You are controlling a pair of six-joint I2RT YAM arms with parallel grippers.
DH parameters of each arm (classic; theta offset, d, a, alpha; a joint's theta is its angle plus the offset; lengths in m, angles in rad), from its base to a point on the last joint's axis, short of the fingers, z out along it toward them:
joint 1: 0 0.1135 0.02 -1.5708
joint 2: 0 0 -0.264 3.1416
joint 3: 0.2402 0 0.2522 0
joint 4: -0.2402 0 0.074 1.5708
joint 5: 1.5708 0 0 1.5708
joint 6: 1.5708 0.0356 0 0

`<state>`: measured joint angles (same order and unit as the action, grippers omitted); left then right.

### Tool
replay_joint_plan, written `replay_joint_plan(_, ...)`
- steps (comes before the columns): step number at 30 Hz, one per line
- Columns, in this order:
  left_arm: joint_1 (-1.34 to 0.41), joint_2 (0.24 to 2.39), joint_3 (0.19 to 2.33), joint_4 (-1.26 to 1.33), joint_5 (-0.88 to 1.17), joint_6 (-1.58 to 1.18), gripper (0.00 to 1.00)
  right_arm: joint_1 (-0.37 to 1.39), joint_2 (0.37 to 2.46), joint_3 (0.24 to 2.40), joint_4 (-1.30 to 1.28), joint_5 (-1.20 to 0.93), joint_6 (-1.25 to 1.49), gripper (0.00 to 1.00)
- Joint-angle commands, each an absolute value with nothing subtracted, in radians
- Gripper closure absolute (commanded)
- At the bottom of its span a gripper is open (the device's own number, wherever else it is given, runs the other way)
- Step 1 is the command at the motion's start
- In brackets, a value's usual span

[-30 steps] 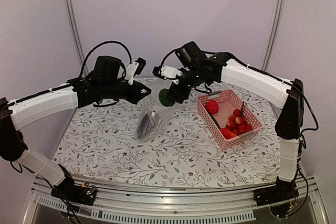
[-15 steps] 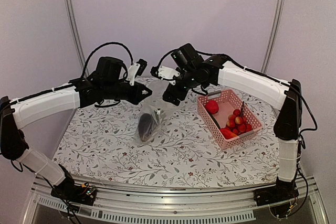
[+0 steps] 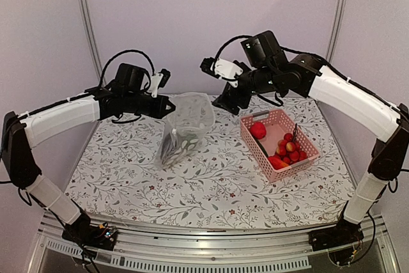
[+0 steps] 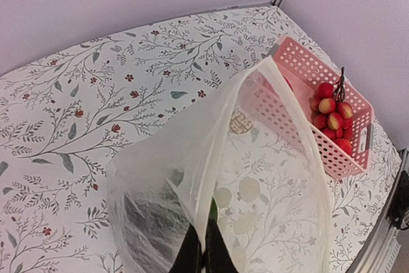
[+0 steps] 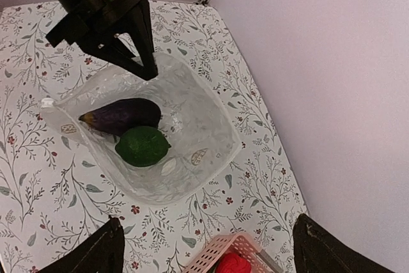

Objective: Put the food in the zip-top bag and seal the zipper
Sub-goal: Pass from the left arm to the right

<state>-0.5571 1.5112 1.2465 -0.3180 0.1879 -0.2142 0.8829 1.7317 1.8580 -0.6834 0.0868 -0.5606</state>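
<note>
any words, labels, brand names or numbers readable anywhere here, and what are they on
No readable text in any view.
Small round marks printed on the bag: too blurred to read.
The pink basket and the flowered table cover: no lettering visible.

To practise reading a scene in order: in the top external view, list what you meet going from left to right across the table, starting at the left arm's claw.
left claw → clear zip-top bag → right claw → pink lattice basket
</note>
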Motion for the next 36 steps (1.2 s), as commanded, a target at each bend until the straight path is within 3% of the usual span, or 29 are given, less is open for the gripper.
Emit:
replay_joint_plan(1, -0.532, 1.502, 1.215, -0.325, 0.225, -0.237, 1.00, 0.887, 1.711, 1.788, -0.787, -0.159, -0.638, 0.13)
replay_joint_plan(4, -0.522, 1.528, 1.233, -0.359, 0.206, -0.222, 1.00, 0.899, 1.692, 1.744, -0.838, -0.292, -0.750, 0.22)
replay_joint_plan(8, -0.522, 1.543, 1.236, -0.351, 0.255, -0.236, 1.00, 0.903, 1.742, 1.766, -0.841, -0.286, -0.796, 0.30)
replay_joint_plan(25, -0.525, 1.496, 1.207, -0.304, 0.299, -0.253, 1.00, 0.958, 2.091, 2.006, -0.780, -0.274, -0.866, 0.34)
replay_joint_plan(27, -0.526, 1.490, 1.207, -0.302, 0.298, -0.251, 1.00, 0.972, 2.110, 2.013, -0.789, -0.274, -0.874, 0.52)
replay_joint_plan(30, -0.527, 1.479, 1.208, -0.301, 0.306, -0.240, 1.00, 0.984, 2.121, 2.038, -0.791, -0.277, -0.852, 0.98)
replay_joint_plan(36, -0.516, 1.321, 1.178, -0.205, 0.443, -0.185, 1.00, 1.020, 2.034, 2.120, -0.780, -0.370, -0.787, 1.00)
